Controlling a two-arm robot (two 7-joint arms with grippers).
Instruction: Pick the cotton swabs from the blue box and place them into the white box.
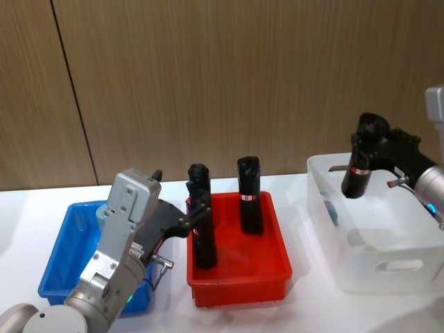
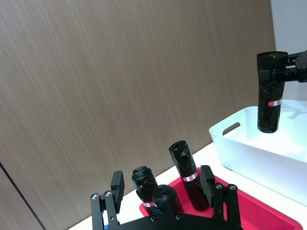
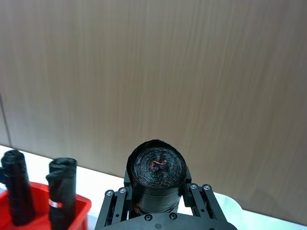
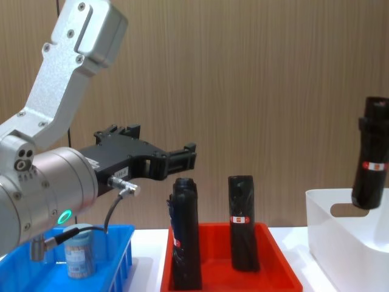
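Light is even, soft and fairly bright in all views. The wood wall point(image 1: 222, 83) is evenly lit and free of glare. The white box point(image 1: 388, 243) is close to overexposed in the head view, lower right, with faint grey shadows inside. The red tray point(image 1: 239, 267) shows a dull sheen on its floor. The left arm point(image 4: 55, 176), large at the chest view's left, looks slightly soft.
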